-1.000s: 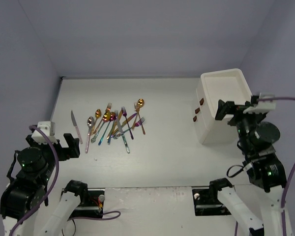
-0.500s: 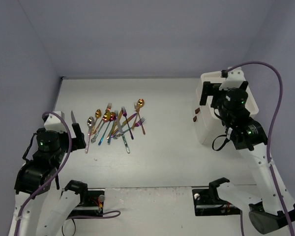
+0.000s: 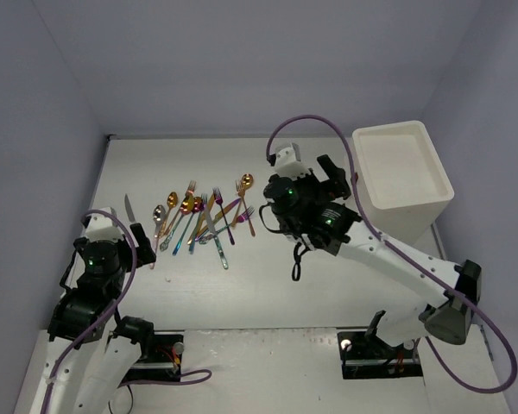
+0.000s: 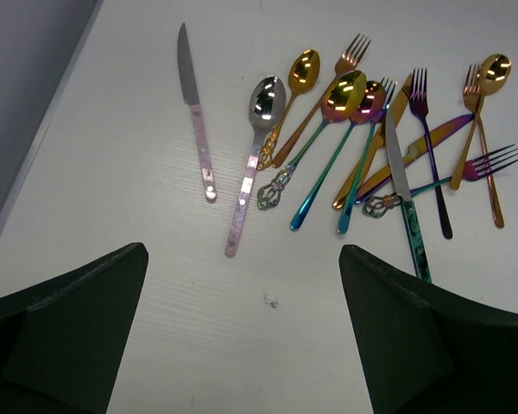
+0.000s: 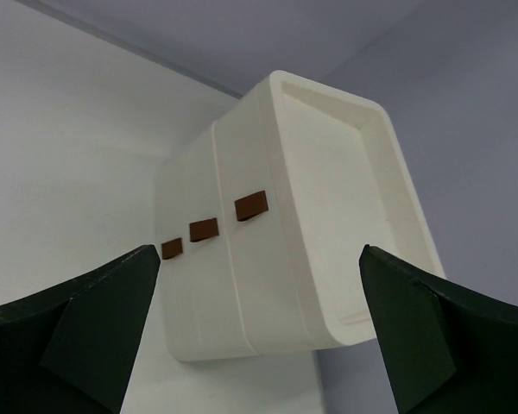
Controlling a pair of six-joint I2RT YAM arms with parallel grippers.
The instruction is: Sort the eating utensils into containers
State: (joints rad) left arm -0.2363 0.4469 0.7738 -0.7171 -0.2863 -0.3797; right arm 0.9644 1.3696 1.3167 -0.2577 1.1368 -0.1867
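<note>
My right arm has swung inward; the right gripper, splayed and empty, faces the drawer unit (drawers all shut). The left gripper, likewise splayed, nears the utensils, which lie unsorted on the table.

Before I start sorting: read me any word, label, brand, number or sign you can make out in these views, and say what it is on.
No readable text in any view.
Drawer unit: plain white, three brown handles, no label or number.
Utensils: some ornate stems, but any brand stamp is too small to tell.
</note>
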